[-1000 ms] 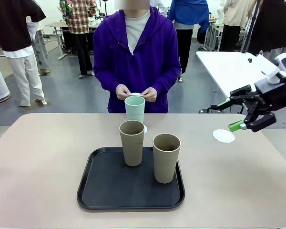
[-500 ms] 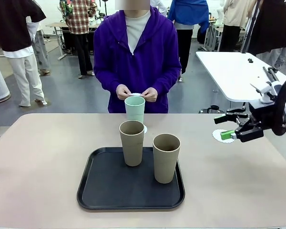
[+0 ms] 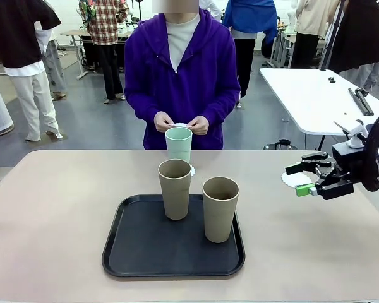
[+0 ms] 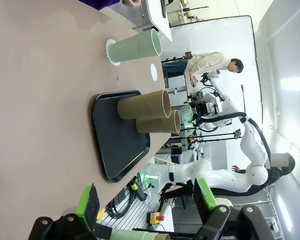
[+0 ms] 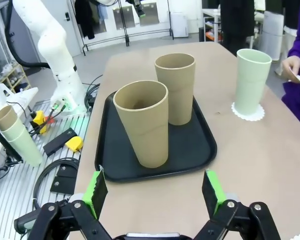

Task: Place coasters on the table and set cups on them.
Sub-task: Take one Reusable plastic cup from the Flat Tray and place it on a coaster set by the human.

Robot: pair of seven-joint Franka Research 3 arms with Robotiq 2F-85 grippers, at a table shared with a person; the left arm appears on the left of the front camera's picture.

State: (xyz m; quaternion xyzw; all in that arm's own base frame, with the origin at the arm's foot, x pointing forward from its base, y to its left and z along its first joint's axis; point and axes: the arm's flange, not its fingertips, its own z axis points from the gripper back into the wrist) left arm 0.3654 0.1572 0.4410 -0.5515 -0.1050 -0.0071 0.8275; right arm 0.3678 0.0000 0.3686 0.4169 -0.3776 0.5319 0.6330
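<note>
A mint green cup (image 3: 178, 144) stands on a lacy white coaster (image 3: 191, 170) at the far side of the table (image 3: 63, 208). Two taupe cups (image 3: 175, 188) (image 3: 220, 208) stand on the black tray (image 3: 145, 252). A second coaster (image 3: 295, 180) lies on the table at the right, with my open right gripper (image 3: 297, 180) raised in front of it and its fingers pointing left toward the tray. The right wrist view has that gripper (image 5: 155, 192) open and empty, facing the taupe cups (image 5: 142, 122) (image 5: 175, 87) and the mint cup (image 5: 251, 80). My left gripper (image 4: 146, 197) is open and empty, well back from the tray (image 4: 120, 135).
The person in a purple hoodie stands at the far edge and holds a white doily (image 3: 180, 125) in both hands. A white table (image 3: 316, 95) stands at the back right. Bare tabletop lies left of the tray and along the front edge.
My right gripper has dropped lower and turned its fingers to the left, and now partly covers the right coaster. Cups, tray and the person's hands have stayed put.
</note>
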